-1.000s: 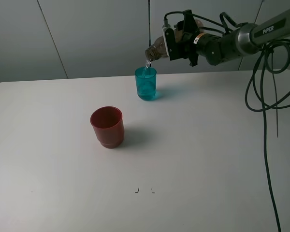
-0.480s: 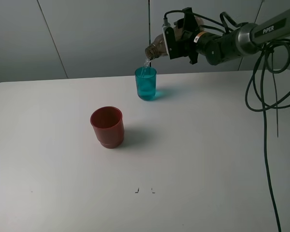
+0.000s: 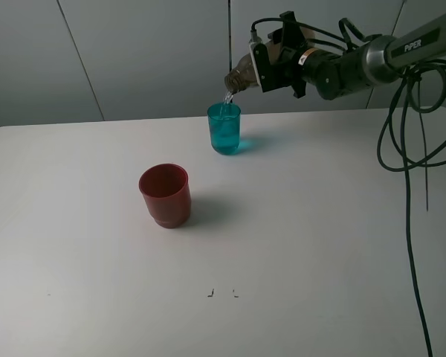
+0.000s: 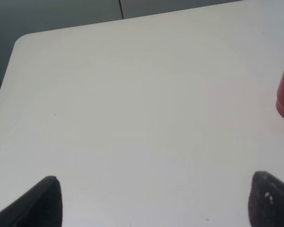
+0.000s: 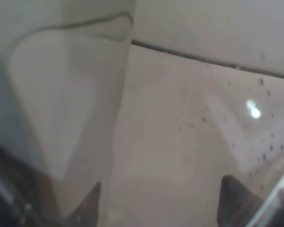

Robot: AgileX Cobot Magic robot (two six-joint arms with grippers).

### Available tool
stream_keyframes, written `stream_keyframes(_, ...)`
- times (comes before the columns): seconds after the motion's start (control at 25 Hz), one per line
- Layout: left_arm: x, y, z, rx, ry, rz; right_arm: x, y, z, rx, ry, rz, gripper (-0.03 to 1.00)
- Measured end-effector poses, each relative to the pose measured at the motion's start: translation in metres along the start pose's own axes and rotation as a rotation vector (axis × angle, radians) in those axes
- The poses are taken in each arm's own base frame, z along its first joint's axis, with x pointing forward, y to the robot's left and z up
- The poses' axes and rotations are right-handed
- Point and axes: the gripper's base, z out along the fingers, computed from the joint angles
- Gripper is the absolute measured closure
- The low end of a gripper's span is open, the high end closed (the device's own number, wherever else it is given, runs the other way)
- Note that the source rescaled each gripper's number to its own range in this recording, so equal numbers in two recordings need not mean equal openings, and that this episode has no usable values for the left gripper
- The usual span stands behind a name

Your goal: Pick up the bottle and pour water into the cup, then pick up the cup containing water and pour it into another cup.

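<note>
While the right gripper (image 3: 276, 65) hangs above the far edge of the counter (image 3: 320, 245), we see its fingers closed around the body of the bottle (image 3: 241, 73). The bottle lies tipped well over, its open neck pointing down toward the left side of the counter. A thin stream of water (image 3: 227, 97) falls from the neck into the cup (image 3: 224, 129). That teal cup stands upright close to the far edge, about midway along it, directly under the bottle's mouth. It already holds water to a good height. Neck and cup rim are near each other but apart.

From the right wrist camera, the translucent grey-brown wall of the bottle fills nearly everything. Dark fingers (image 5: 236, 203) press in on it from either side, and droplets speckle its inner surface.

Another cup (image 3: 164, 195), the squat red one, stands upright nearer the middle of the counter. It sits toward the front-left of the teal cup and well apart from it. We cannot tell whether it holds anything.

In the left wrist view, the left gripper (image 4: 156, 202) has its jaws spread wide over bare counter, with nothing between them. The red cup shows only as a sliver at the edge of that picture. The high camera does not show this gripper.

Two small dark marks (image 3: 210, 293) lie near the front edge. Black cables (image 3: 409, 186) loop down past the right edge.
</note>
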Motion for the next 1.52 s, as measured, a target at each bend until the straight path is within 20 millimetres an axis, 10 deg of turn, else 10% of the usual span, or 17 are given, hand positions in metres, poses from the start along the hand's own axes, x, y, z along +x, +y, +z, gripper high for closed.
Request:
stream_keyframes(0.76, 0.0, 0.0, 0.0, 0.0, 0.0, 0.007, 0.0, -0.001, 0.0, 0.007, 0.002, 0.022, 0.96)
stream_keyframes(1.52, 0.0, 0.0, 0.0, 0.0, 0.0, 0.007, 0.0, 0.003, -0.009, -0.172, 0.035, 0.673, 0.96)
